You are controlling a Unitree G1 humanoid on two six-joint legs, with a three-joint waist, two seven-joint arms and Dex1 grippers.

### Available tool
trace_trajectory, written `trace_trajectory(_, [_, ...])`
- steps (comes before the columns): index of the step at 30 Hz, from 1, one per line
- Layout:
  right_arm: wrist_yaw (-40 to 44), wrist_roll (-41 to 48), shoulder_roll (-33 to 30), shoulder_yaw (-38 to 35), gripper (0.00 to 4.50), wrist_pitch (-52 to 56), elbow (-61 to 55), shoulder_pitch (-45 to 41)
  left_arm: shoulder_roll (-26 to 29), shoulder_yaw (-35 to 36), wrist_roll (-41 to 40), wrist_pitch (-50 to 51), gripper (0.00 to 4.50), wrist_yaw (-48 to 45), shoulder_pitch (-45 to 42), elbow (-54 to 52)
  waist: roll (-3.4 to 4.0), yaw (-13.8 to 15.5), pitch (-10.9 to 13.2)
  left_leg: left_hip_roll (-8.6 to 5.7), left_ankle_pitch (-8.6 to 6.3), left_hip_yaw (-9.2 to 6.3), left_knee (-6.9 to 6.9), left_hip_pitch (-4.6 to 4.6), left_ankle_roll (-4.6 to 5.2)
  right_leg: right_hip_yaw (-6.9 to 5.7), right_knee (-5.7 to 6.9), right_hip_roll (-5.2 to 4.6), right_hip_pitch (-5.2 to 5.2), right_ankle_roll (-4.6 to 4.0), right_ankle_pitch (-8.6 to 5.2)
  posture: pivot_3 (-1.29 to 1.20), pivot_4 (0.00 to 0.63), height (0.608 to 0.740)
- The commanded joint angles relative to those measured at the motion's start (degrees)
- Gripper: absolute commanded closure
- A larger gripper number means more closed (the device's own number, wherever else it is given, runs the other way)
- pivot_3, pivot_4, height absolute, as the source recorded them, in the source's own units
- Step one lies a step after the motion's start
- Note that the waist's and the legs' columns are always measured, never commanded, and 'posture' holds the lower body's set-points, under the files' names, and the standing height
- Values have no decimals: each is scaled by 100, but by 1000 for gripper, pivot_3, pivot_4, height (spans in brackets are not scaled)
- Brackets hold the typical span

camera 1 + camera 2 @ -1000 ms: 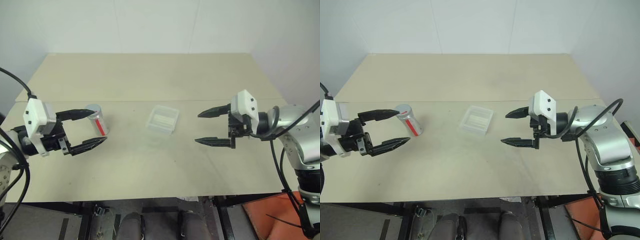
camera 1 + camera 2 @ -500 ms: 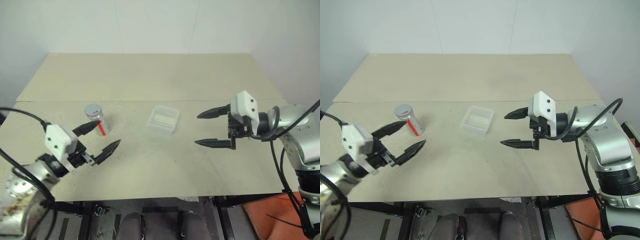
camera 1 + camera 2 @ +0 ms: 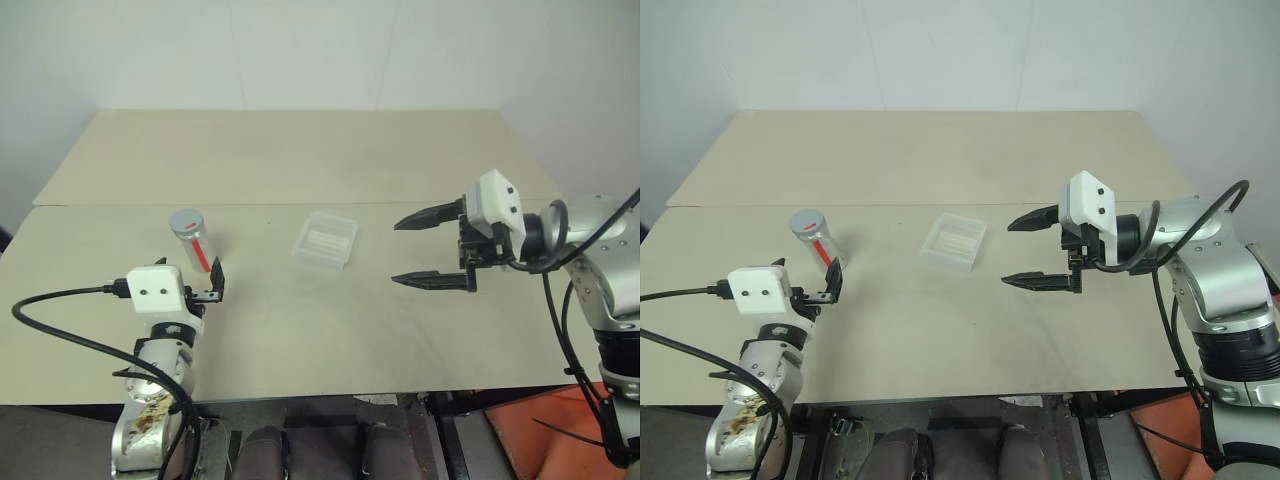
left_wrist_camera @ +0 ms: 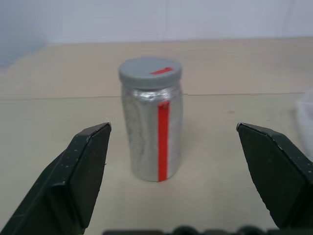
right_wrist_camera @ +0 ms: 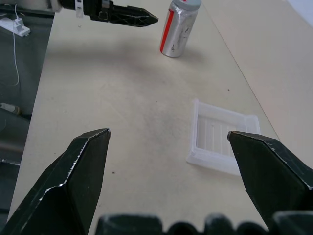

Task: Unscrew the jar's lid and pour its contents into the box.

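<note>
left claw [image 4: 173, 134] has swung round from the side and now points straight at the jar [image 3: 193, 240], spread wide, not touching yet; jar stands capped at 9 o'clock of the box [image 3: 326, 240]; right claw [image 3: 432, 246] hangs open, unmoved; grab looks next

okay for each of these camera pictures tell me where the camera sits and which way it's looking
Left eye view and right eye view: on the head, looking forward and down over the table; both arms show, with the jar and box between them.
Left wrist view: on the left wrist, looking along the open left end effector at the upright jar with its lid on.
Right wrist view: on the right wrist, looking between the open right end effector across the box to the jar.
Shared: the jar appears in every view.
</note>
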Motion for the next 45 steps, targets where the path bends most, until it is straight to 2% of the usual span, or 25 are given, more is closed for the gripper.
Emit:
trace_trajectory(1, [38, 96, -92, -169, 0, -76, -151, -182, -89, -119, 438, -256, 12, 331, -377, 374, 0, 2, 0, 0, 0, -1, 0, 1, 0, -1, 1, 0, 1, 0, 0, 0, 150, 740])
trace_trajectory(8, [-9, 73, -93, -177, 0, -102, -237, -233, -301, -68, 588, -595, 12, 601, -1053, 1285, 0, 8, 0, -1, -5, -1, 1, -6, 8, -2, -5, -2, -2, 0, 0, 0, 150, 740])
trace_trajectory(19, [-89, 122, -107, -348, 0, -150, -393, -85, -600, 60, 719, -906, 12, 1059, -1675, 2142, -1, 7, 0, -1, -4, -2, 1, -6, 6, -4, -3, -3, -1, 1, 1, 0, 150, 740])
trace_trajectory(36, [0, 121, -104, -246, 0, -221, -285, -111, -473, 102, 846, -1608, 12, 1155, -2607, 3607, -2, 9, 1, -1, -3, -2, 3, -10, 6, -9, -4, -4, -1, 2, 2, 0, 150, 740])
trace_trajectory(45, [38, 133, -65, -207, 0, -194, -156, -196, -473, 119, 814, -1672, 12, 1229, -2826, 3976, -2, 8, 1, -1, -3, -2, 3, -10, 5, -11, -3, -4, -1, 3, 3, 0, 150, 740])
